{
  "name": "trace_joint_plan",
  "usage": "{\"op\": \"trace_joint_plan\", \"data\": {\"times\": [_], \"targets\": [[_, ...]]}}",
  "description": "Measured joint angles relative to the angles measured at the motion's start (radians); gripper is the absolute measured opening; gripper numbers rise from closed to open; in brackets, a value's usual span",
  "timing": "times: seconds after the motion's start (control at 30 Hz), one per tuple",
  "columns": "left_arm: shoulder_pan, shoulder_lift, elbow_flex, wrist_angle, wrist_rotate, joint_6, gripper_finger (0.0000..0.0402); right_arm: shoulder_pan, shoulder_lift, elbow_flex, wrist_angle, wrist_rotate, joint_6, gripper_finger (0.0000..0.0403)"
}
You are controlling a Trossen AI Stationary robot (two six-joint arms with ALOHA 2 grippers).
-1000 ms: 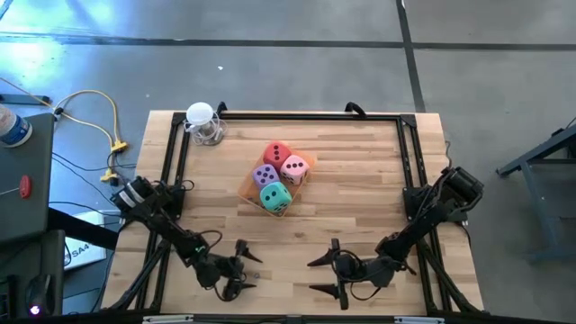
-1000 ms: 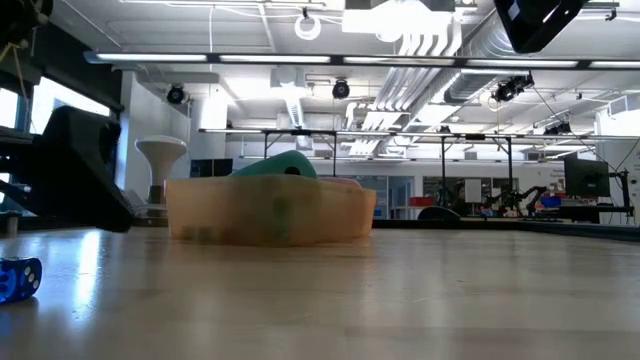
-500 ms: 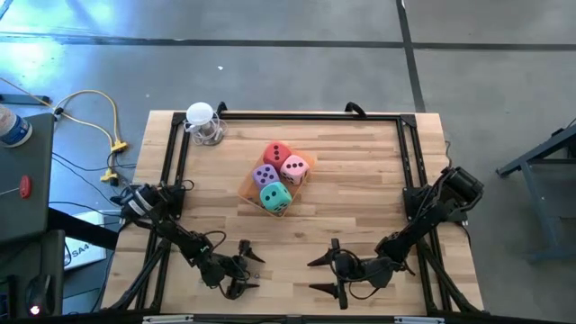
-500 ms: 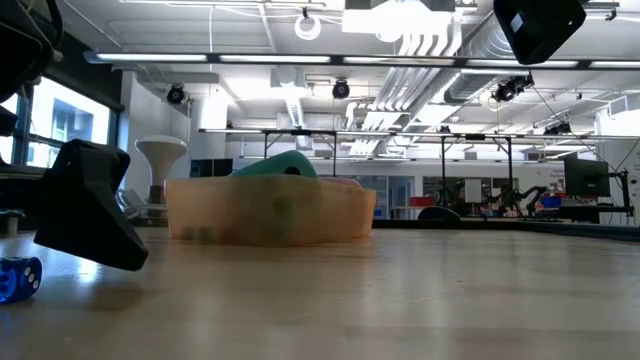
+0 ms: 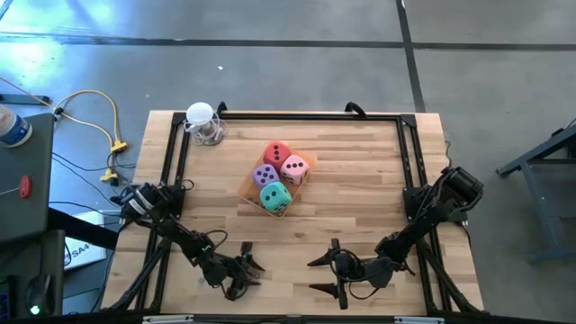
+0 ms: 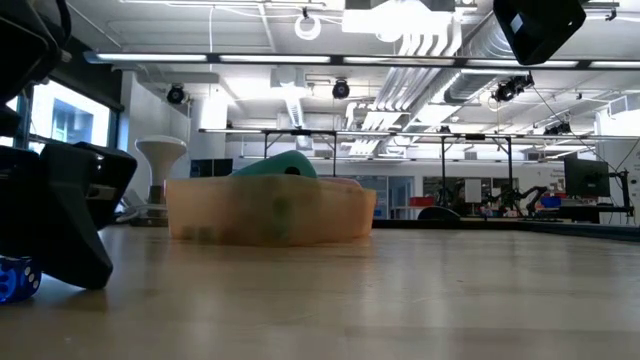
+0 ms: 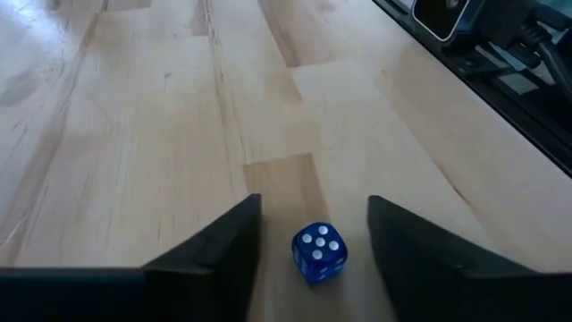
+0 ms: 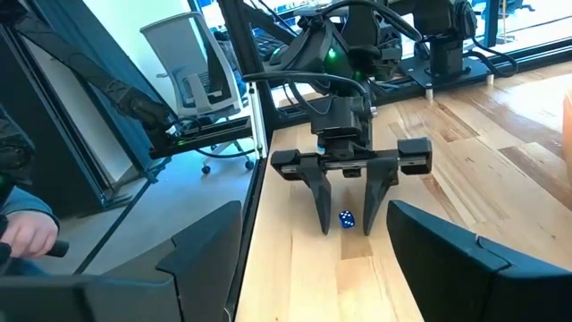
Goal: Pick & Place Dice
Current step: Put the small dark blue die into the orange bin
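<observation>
Four soft dice sit together in the translucent orange tray (image 5: 246, 190) at mid-table: red (image 5: 277, 153), pink (image 5: 294, 168), purple (image 5: 265, 175) and teal-green (image 5: 275, 198). In the low view the teal-green die's top (image 6: 276, 165) and a sliver of the pink die show above the tray wall (image 6: 270, 212). A small blue die (image 7: 319, 253) with white pips lies on the wood near the table's near edge. My left gripper (image 7: 315, 207) is open, fingers pointing down, one on each side of that blue die (image 8: 345, 219) with a gap on both sides. My right gripper (image 5: 315, 274) waits open to its right.
A clear cup-like object with a white top (image 5: 204, 124) stands at the far left corner. Black frame rails (image 5: 409, 171) run along the table's sides and far edge. Bare wood lies between the tray and both grippers. A person's hand (image 8: 22, 234) shows beyond the table.
My left gripper has come down to the table, so its open fingers now stand around the small blue die. The soft dice and the tray have not moved.
</observation>
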Motion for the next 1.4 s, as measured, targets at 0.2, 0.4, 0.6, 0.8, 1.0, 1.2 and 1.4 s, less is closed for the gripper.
{"op": "trace_joint_plan", "data": {"times": [0.2, 0.4, 0.6, 0.8, 1.0, 1.2, 1.4], "targets": [[0.001, 0.001, -0.001, 0.000, -0.004, -0.001, 0.0121, 0.000, 0.000, 0.000, 0.000, 0.000, 0.001, 0.0272], [0.001, 0.002, -0.002, 0.000, -0.007, -0.002, 0.0073, 0.000, 0.000, 0.000, 0.000, 0.000, 0.001, 0.0272], [0.002, 0.002, -0.002, 0.000, -0.006, 0.007, 0.0059, 0.000, 0.000, 0.000, 0.000, 0.000, 0.001, 0.0272], [0.011, -0.027, -0.003, -0.009, 0.007, 0.041, 0.0059, 0.000, 0.000, 0.000, 0.000, 0.003, 0.001, 0.0272], [0.029, -0.159, -0.008, -0.087, -0.006, 0.151, 0.0058, 0.000, 0.000, 0.000, 0.000, 0.004, 0.001, 0.0272], [0.119, -0.354, -0.005, -0.274, -0.049, 0.199, 0.0058, 0.000, 0.000, 0.000, -0.011, 0.003, 0.019, 0.0272], [0.282, -0.567, -0.005, -0.529, -0.136, 0.174, 0.0058, 0.000, 0.000, 0.000, -0.023, 0.003, 0.017, 0.0272]]}}
